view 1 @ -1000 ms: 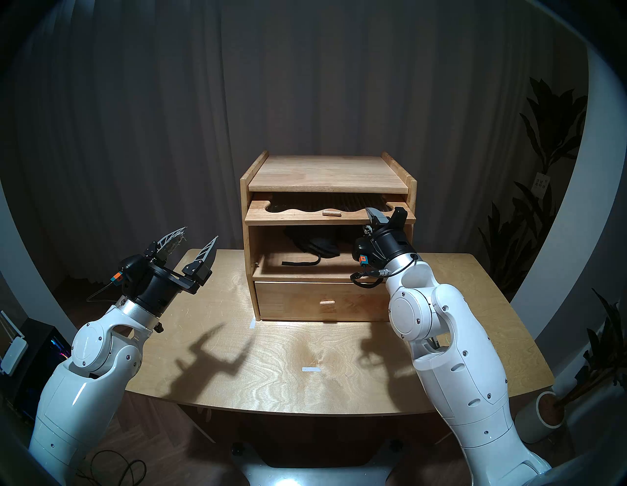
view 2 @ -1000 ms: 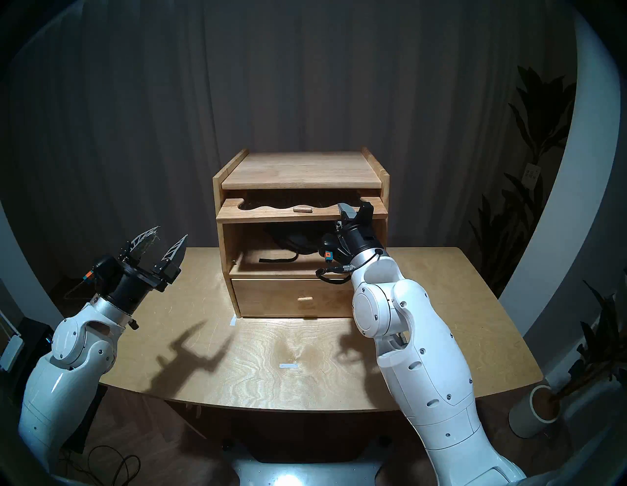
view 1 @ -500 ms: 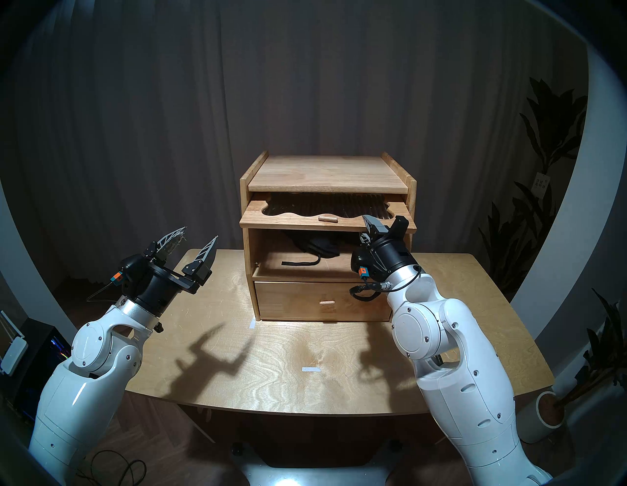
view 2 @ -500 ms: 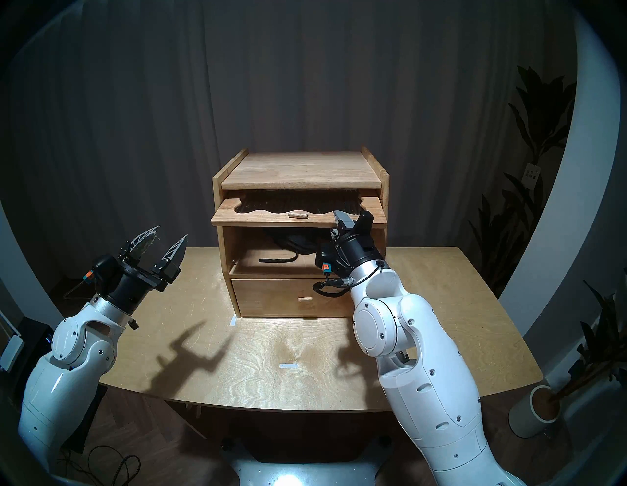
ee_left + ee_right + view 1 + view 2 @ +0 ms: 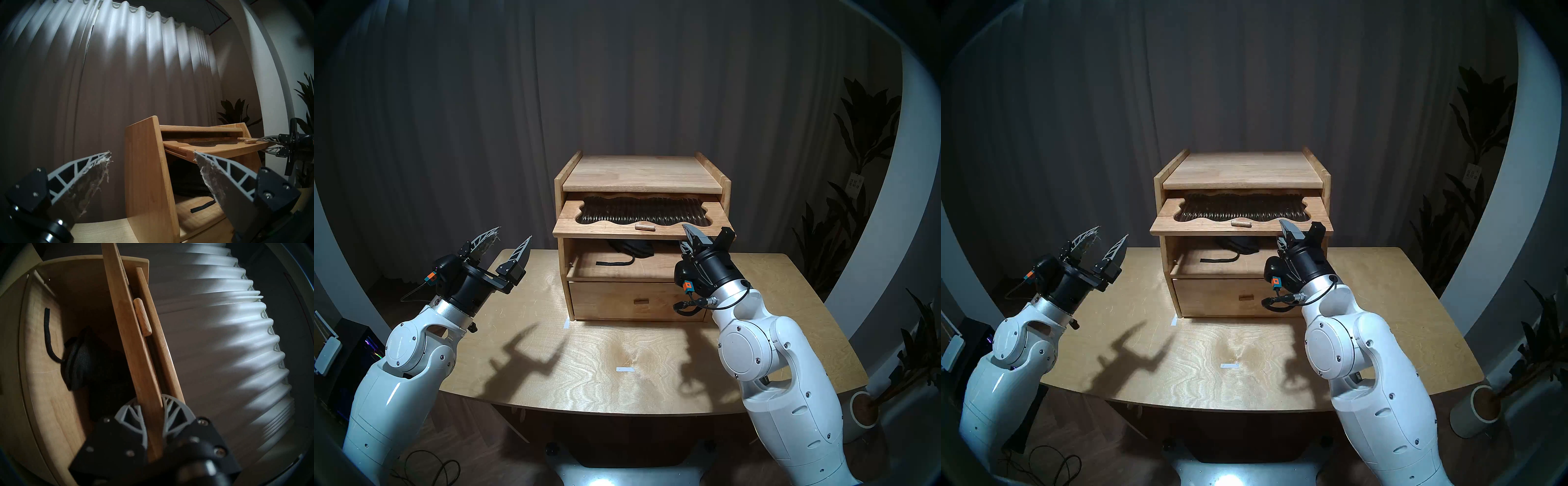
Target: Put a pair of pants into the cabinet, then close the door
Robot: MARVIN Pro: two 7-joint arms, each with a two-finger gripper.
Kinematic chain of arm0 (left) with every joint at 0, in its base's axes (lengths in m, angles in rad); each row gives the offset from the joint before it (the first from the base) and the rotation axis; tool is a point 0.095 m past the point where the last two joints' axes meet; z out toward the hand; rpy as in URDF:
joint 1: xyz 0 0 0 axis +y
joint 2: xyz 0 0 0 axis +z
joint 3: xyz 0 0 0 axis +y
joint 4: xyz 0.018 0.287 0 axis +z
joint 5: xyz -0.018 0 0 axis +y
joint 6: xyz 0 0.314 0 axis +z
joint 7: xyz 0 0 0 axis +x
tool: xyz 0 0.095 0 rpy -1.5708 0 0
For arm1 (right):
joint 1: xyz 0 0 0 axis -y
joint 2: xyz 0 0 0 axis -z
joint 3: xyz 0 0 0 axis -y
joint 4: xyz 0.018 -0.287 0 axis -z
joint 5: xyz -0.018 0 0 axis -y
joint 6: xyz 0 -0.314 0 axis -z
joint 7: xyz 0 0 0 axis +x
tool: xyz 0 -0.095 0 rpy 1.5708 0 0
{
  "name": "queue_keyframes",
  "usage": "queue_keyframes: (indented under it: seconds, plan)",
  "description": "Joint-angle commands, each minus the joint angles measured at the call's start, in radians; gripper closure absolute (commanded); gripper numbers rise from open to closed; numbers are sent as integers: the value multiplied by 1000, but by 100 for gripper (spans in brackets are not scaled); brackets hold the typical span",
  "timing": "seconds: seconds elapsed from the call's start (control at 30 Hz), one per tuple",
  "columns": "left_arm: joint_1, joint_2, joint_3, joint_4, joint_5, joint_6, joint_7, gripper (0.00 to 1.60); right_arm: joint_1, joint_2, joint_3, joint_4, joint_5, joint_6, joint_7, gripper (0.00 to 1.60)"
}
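The light-wood cabinet stands at the back of the table. Its door, a flap with a wavy window of dark ribbed glass and a peg knob, lies flat and stands well out of the slot under the top. My right gripper is shut on the door's front right edge; in the right wrist view the fingers clamp the panel. The dark pants lie inside the open compartment, their black drawstring trailing forward. My left gripper hangs open left of the cabinet, holding nothing.
Below the compartment is a shut drawer with a peg knob. The wooden table carries two small white tape marks. A potted plant stands off the table's right side. A grey curtain hangs behind.
My right gripper has drawn back toward me and a little down, pulling the door further out of its slot so more ribbed glass shows. The left arm has stayed still.
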State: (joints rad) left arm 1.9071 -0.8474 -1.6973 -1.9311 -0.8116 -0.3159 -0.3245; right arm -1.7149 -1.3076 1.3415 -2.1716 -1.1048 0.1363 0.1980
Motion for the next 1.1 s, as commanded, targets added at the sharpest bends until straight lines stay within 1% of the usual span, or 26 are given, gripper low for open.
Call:
queue_keyframes:
  seconds: [0.0, 0.13, 0.2, 0.37, 0.53, 0.63, 0.77, 0.87, 0.9, 0.93, 0.97, 1.03, 1.07]
  plan:
    - [-10, 0, -9, -11, 1, -9, 1, 0, -102, 26, 13, -81, 39, -14, 17, 160]
    - [-10, 0, -9, -12, 1, -9, 1, 0, -112, 31, 10, -94, 40, -20, 12, 160]
    - [-10, 0, -9, -12, 2, -9, 1, 0, -110, 31, 20, -98, 41, -14, 8, 160]
    - [-10, 1, -9, -12, 2, -10, 2, 0, -81, 22, 36, -63, 46, -12, -3, 160]
    - [-10, 1, -9, -12, 1, -9, 2, 0, -52, 17, 50, -36, 30, -3, -21, 160]
    - [-10, 1, -9, -11, 1, -9, 2, 0, -12, 11, 72, 2, 27, -3, -48, 160]
    - [-10, 1, -9, -11, 1, -9, 2, 0, 26, 5, 90, 33, 31, 1, -49, 160]
    - [-10, 1, -9, -12, 1, -9, 2, 0, 8, 10, 99, 22, 45, 0, -33, 160]
    - [-10, 1, -9, -12, 1, -10, 2, 0, -33, 21, 105, -6, 55, 0, -14, 160]
    - [-10, 1, -9, -12, 1, -10, 2, 0, -53, 23, 108, -20, 58, 1, -14, 160]
    - [-10, 1, -9, -12, 1, -10, 2, 0, -53, 23, 108, -20, 58, 1, -14, 160]
    - [-10, 1, -9, -11, 1, -9, 2, 0, -108, 29, 125, -58, 64, 10, -6, 160]
    - [-10, 1, -9, -11, 1, -9, 2, 0, -108, 29, 125, -58, 64, 10, -6, 160]
